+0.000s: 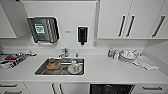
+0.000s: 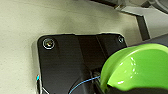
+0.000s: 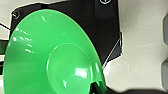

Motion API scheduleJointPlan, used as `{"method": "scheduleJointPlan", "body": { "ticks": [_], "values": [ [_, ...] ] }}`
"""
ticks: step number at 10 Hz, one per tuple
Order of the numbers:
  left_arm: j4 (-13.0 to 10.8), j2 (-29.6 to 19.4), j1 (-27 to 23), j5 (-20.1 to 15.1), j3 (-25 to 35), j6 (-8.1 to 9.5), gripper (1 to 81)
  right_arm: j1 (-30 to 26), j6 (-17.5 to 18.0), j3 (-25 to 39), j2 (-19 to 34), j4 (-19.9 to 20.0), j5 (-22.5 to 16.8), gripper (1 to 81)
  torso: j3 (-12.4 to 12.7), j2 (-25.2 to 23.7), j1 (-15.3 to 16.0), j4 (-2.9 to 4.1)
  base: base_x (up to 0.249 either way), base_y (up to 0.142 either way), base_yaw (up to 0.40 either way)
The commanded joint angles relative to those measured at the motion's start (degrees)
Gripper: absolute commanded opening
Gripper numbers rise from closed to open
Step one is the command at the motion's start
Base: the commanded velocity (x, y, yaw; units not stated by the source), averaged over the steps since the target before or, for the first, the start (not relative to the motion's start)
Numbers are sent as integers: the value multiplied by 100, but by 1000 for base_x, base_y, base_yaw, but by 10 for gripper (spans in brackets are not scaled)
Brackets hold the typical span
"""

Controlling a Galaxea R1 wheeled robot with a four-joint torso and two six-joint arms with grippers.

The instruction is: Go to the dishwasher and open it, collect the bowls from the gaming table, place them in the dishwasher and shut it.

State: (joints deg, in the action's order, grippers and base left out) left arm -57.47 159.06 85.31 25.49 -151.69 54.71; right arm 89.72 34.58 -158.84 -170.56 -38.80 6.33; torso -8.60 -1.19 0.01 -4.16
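Note:
The dishwasher (image 1: 111,89) shows as a dark opening with wire rack under the counter, at the lower edge of the head view, right of the sink. In the left wrist view a lime-green bowl (image 2: 140,67) hangs over pale floor, its rim pinched by my left gripper (image 2: 106,88). Close to the camera in the right wrist view is a bright green bowl (image 3: 52,57), seen from its inside, with my right gripper (image 3: 94,88) shut on its rim. The gaming table is out of view.
A steel sink (image 1: 41,70) in the white counter (image 1: 107,70) holds a dish with orange contents (image 1: 53,65) and another dish (image 1: 74,68). Stacked plates (image 1: 127,56) and a cloth (image 1: 146,63) lie at the right. White cabinets (image 1: 125,20) hang above.

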Motion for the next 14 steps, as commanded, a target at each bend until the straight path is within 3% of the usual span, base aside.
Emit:
{"method": "scheduleJointPlan", "body": {
  "ticks": [1,3,4,5,6,7,8,10,12,14],
  "values": [
    [-45,-902,-221,343,693,338,10,-152,4,83,2,-31,-158,10,-520,0,0,0,0,0,0],
    [-45,-1394,-325,650,1053,576,10,-134,4,91,2,-40,-158,10,-914,2,5,0,0,0,0],
    [-62,-1673,-474,799,1271,785,10,-116,4,91,-7,-57,-158,10,-1108,4,5,0,0,0,0],
    [-168,-2017,-676,905,1588,1040,10,-125,-4,91,-16,-66,-158,10,-1096,4,5,0,0,0,0],
    [-334,-2437,-930,914,2017,1347,10,-125,-13,91,-25,-57,-158,10,-1277,6,7,-2,0,0,0],
    [-440,-2756,-1177,914,2362,1568,10,-126,-13,91,-42,-48,-158,10,-1093,9,9,-2,0,0,0],
    [-494,-2906,-1423,826,2617,1691,10,-126,-13,91,-42,-40,-166,10,-1132,11,11,-2,0,0,0],
    [-599,-2844,-1879,608,3160,1771,10,-143,-13,91,-69,-31,-159,10,-1163,13,11,-5,0,0,0],
    [-748,-2827,-2575,-1017,4636,1771,10,-152,-13,91,-77,-22,-159,10,-1160,15,11,-5,0,0,0],
    [-775,-2975,-3363,-2401,5802,1771,10,-152,-13,91,-77,-22,-166,10,-1163,15,11,-7,0,0,0]
  ]
}}
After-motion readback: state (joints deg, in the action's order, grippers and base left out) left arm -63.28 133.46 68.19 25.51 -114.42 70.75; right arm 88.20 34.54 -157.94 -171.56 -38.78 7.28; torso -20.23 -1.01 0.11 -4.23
